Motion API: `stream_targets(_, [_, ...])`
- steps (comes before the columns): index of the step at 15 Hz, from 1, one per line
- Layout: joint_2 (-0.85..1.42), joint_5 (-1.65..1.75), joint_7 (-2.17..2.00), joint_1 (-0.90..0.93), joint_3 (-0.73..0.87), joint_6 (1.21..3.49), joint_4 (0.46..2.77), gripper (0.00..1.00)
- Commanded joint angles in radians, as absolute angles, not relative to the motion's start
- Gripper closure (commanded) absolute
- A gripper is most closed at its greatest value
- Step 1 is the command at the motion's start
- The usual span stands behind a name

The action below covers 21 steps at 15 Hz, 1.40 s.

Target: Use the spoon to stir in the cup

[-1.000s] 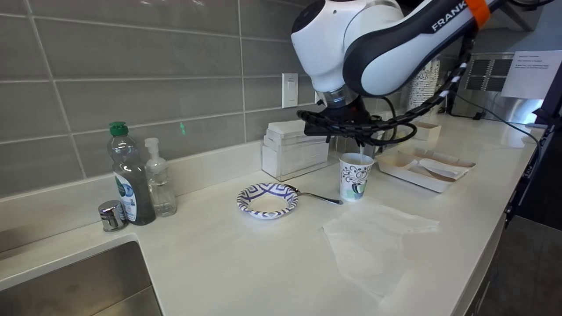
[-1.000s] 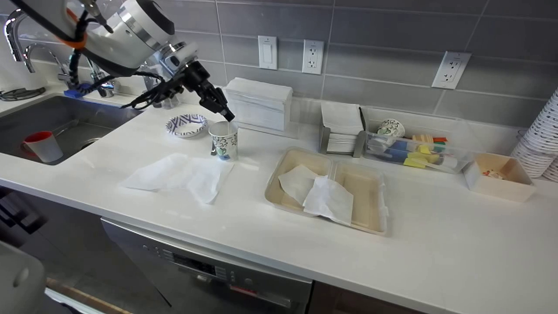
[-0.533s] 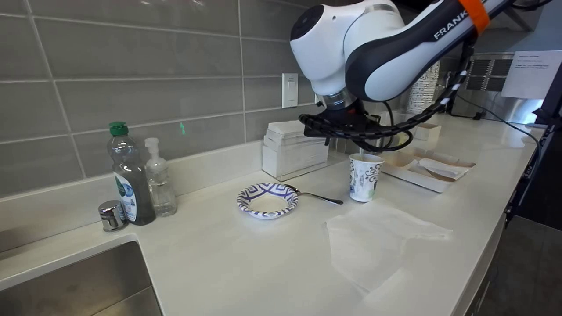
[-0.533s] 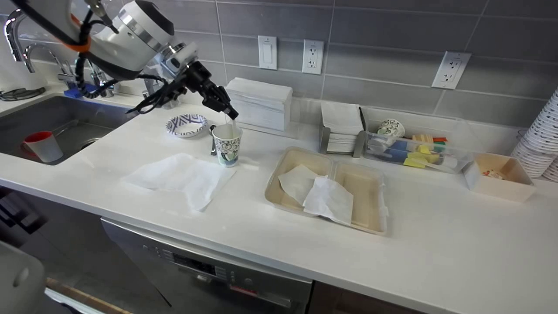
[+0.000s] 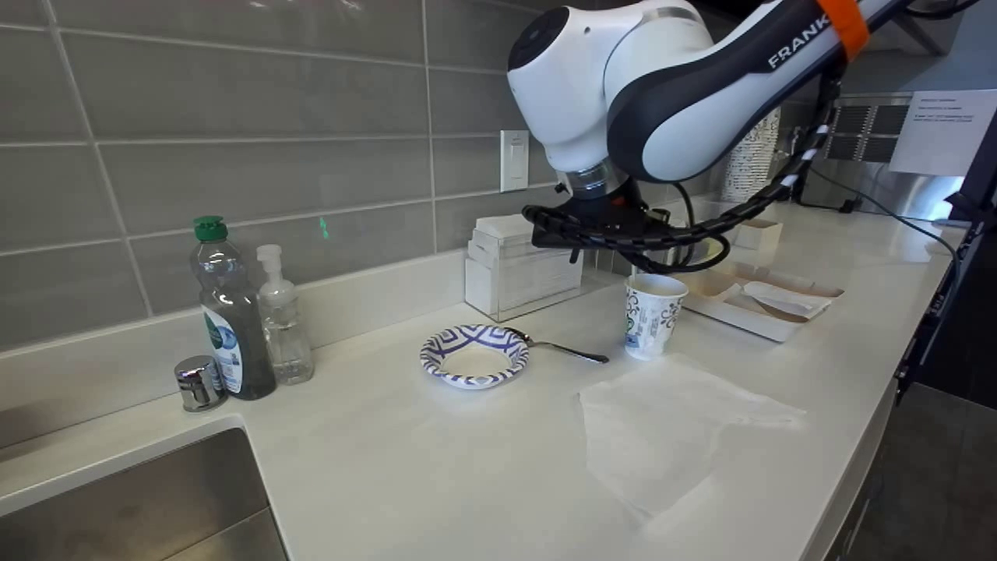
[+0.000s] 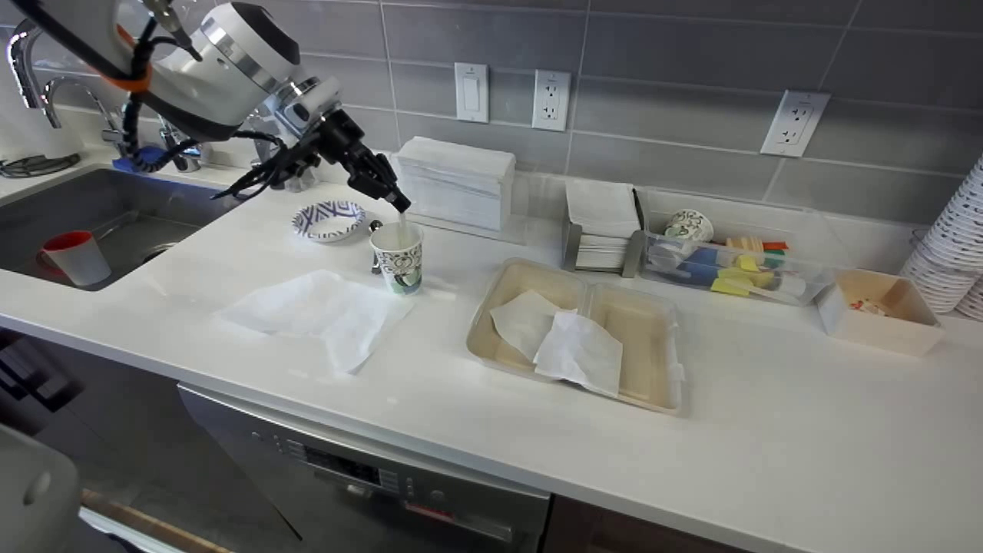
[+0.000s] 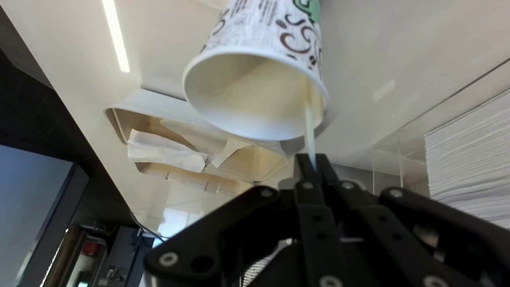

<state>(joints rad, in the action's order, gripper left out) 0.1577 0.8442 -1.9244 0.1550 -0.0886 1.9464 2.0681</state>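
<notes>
The cup, white paper with a scroll print and some green, stands on the counter in both exterior views. In the wrist view the cup shows its open mouth. My gripper is shut on a pale slender stick that reaches into the cup along its inner wall. The stick's lower end is hidden in the cup. In an exterior view the gripper is just above the rim. A dark metal spoon lies on the counter between the patterned bowl and the cup, apart from my gripper.
A crumpled white napkin lies in front of the cup. A napkin dispenser stands behind it. A takeout tray with paper is beside it. Soap bottles and the sink are on the bowl's side.
The cup has shifted away from the bowl and turned about its axis, and the napkin has slid slightly. The gripper with the stick moved one way, then a little back towards the bowl.
</notes>
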Motion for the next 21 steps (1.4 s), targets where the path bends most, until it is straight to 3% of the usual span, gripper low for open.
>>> stream_targets(1, [0.149, 0.793, -1.889, 0.149, -0.096, 1.969, 2.082, 0.99])
stream_targets(21, [0.153, 0.842, -1.874, 0.15, -0.083, 1.93, 2.081, 0.99])
